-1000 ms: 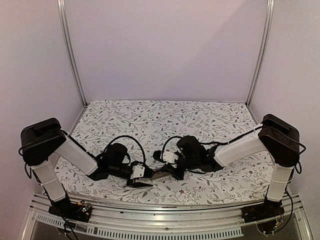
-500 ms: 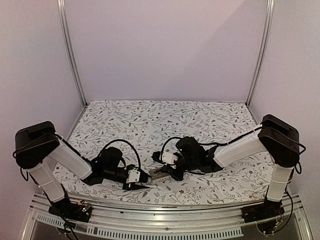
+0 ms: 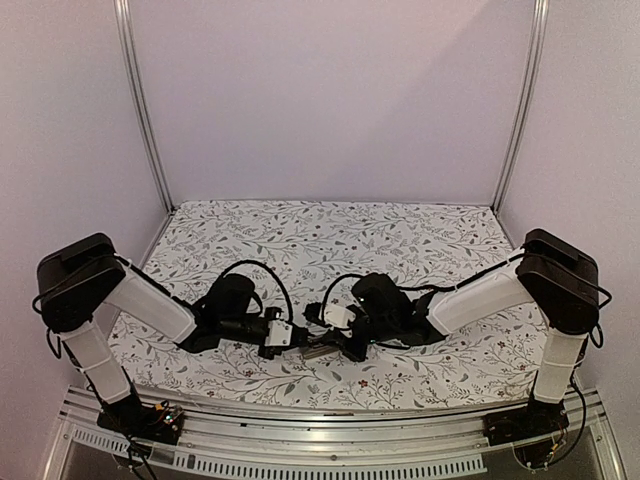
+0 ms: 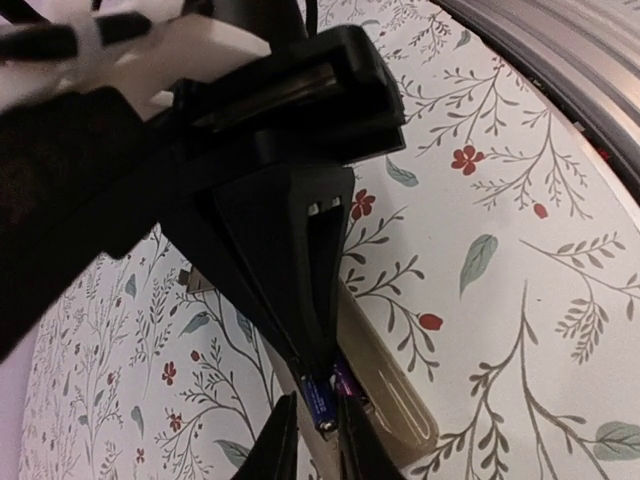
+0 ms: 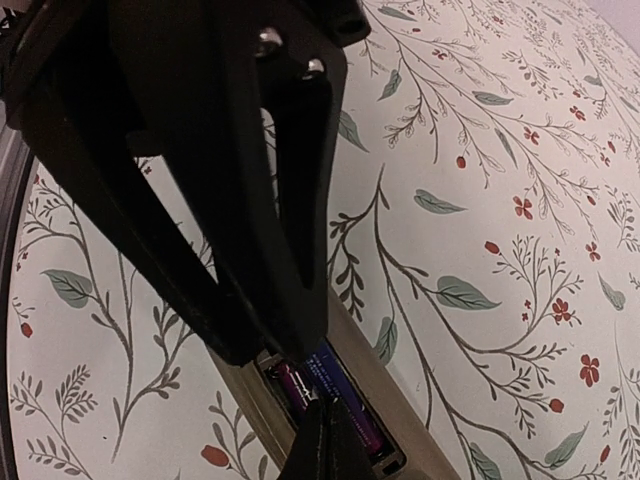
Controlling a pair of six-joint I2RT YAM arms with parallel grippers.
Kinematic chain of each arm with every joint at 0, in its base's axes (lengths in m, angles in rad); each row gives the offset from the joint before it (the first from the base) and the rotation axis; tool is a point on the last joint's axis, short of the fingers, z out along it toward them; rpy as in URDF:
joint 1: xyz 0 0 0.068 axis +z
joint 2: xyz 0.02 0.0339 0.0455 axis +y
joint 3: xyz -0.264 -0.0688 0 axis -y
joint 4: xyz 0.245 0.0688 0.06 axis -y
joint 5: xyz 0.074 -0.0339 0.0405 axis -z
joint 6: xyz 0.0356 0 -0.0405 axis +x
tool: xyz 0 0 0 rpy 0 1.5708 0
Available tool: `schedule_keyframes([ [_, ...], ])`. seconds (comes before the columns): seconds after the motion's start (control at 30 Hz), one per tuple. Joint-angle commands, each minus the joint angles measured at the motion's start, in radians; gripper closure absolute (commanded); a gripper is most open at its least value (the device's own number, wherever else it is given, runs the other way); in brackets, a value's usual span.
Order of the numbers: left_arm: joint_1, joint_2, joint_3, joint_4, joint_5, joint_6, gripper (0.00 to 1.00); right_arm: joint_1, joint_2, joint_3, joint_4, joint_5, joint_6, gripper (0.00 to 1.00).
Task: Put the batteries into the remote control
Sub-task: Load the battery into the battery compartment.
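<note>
The remote control (image 4: pixel 400 390) lies back up on the floral cloth between my two grippers, and shows in the top view (image 3: pixel 322 348) and the right wrist view (image 5: pixel 440 440). A blue battery (image 5: pixel 345 395) and a purple battery (image 5: pixel 295 385) lie side by side in its recess. My left gripper (image 4: pixel 315 440) stands with its fingers astride the near end of the blue battery (image 4: pixel 320 408) and part open. My right gripper (image 5: pixel 322 425) is shut, its tip resting between the two batteries. The two grippers (image 3: pixel 303 340) (image 3: pixel 340 345) meet over the remote and hide its far half.
The table's metal front rail (image 3: pixel 300 415) runs close in front of the grippers and shows at the upper right of the left wrist view (image 4: pixel 560 60). Floral cloth (image 3: pixel 330 240) covers the table. Metal posts and pale walls enclose the back and sides.
My left gripper dipped toward the front rail, then came back up and right onto the remote. The right arm has hardly moved.
</note>
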State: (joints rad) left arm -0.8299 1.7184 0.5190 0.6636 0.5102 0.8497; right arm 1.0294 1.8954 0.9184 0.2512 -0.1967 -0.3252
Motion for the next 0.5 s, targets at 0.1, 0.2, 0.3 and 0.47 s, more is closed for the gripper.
schedule_keyframes([
  [0.1, 0.035, 0.052, 0.052, -0.105, -0.016, 0.073, 0.85, -0.009, 0.018, -0.052, -0.110, 0.000, 0.028, 1.00],
  [0.2, 0.034, 0.058, 0.067, -0.132, -0.025, 0.080, 0.86, -0.012, 0.012, -0.055, -0.100, -0.003, 0.036, 1.00],
  [0.3, 0.034, 0.072, 0.087, -0.162, -0.038, 0.086, 0.86, -0.014, 0.008, -0.056, -0.097, -0.003, 0.043, 1.00],
  [0.47, 0.019, 0.103, 0.103, -0.153, -0.047, 0.072, 0.86, -0.014, 0.005, -0.061, -0.085, -0.007, 0.053, 1.00],
])
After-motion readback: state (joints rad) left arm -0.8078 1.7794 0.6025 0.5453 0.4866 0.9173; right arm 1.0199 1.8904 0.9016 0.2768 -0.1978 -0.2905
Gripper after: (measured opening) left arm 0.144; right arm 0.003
